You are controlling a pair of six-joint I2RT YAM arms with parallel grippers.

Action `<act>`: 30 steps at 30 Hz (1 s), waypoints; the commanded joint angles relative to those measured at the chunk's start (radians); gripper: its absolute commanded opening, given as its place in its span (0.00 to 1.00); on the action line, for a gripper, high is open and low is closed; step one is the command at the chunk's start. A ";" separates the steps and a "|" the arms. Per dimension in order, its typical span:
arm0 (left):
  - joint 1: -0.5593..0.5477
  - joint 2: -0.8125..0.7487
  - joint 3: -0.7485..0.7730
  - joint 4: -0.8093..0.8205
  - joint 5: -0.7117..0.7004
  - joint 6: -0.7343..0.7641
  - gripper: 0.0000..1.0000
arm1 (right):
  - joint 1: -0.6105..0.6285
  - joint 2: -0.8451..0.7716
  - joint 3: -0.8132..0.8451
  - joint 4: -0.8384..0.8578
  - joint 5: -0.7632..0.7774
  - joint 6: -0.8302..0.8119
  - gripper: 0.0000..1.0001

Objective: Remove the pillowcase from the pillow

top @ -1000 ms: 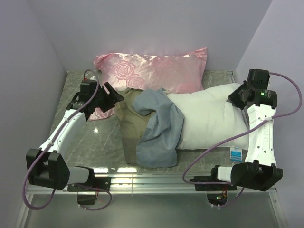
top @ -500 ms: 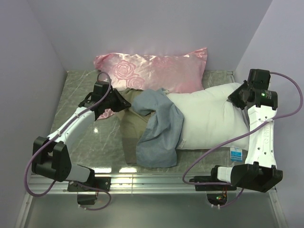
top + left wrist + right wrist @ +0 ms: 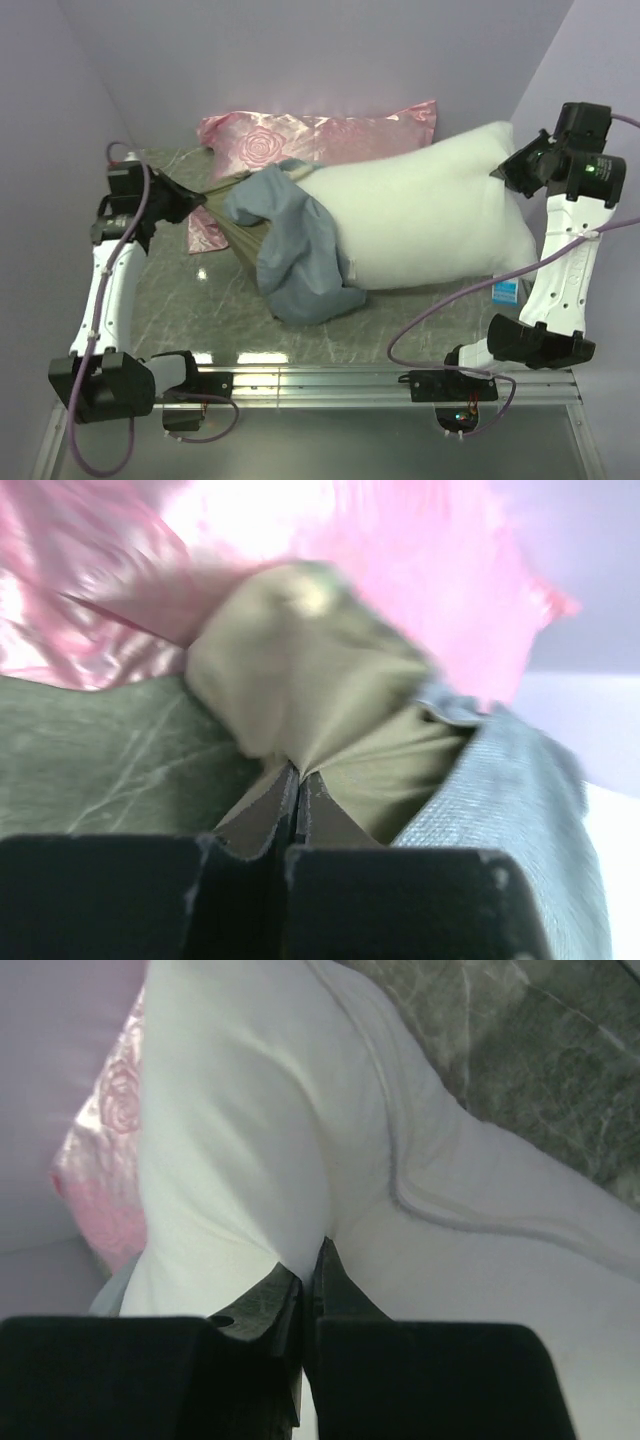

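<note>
The white pillow [image 3: 420,215] [image 3: 250,1120] is lifted at its right end, tilted up toward the back right. My right gripper [image 3: 508,172] [image 3: 312,1260] is shut on a pinch of its white cloth. The pillowcase [image 3: 295,250] bunches round the pillow's left end, blue-grey outside and olive-tan inside [image 3: 340,710]. A taut olive fold runs left from it to my left gripper [image 3: 196,200] [image 3: 298,780], which is shut on the pillowcase.
A shiny pink rose-patterned pillow [image 3: 320,135] lies against the back wall behind the pillowcase. A small blue tag [image 3: 506,291] hangs at the white pillow's near right corner. Pale lavender walls close in on left, back and right. The marble tabletop [image 3: 190,310] shows at the front left.
My left gripper shut on the pillowcase's olive edge and pulled it left, stretching the cloth taut. My right arm lifted the pillow's right end up and back; the pillow slid partly out.
</note>
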 commanded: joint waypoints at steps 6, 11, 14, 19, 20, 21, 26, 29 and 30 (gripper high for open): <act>0.308 -0.124 0.097 -0.033 0.062 0.068 0.01 | -0.132 0.054 0.307 -0.004 0.018 0.056 0.00; 0.368 -0.174 0.148 -0.070 -0.027 0.075 0.01 | -0.202 -0.015 0.203 0.033 0.002 0.047 0.00; 0.431 -0.164 0.150 -0.073 0.037 0.046 0.00 | -0.230 -0.033 0.149 0.037 -0.026 0.039 0.00; 0.524 -0.142 0.140 -0.068 0.040 0.036 0.00 | -0.283 -0.038 0.129 0.008 0.021 0.040 0.00; 0.538 -0.136 0.142 -0.067 0.048 0.040 0.00 | -0.285 -0.042 0.124 0.011 0.023 0.048 0.00; 0.547 -0.126 0.137 -0.067 0.056 0.036 0.00 | -0.290 -0.044 0.117 0.017 0.018 0.057 0.00; 0.609 -0.115 0.116 -0.057 0.048 0.039 0.00 | -0.300 -0.029 0.124 -0.015 0.081 0.034 0.00; 0.635 -0.096 0.093 -0.044 0.077 0.029 0.00 | -0.302 -0.024 0.118 -0.021 0.093 0.036 0.00; 0.639 -0.093 0.091 -0.042 0.082 0.026 0.00 | -0.302 -0.024 0.117 -0.016 0.084 0.037 0.00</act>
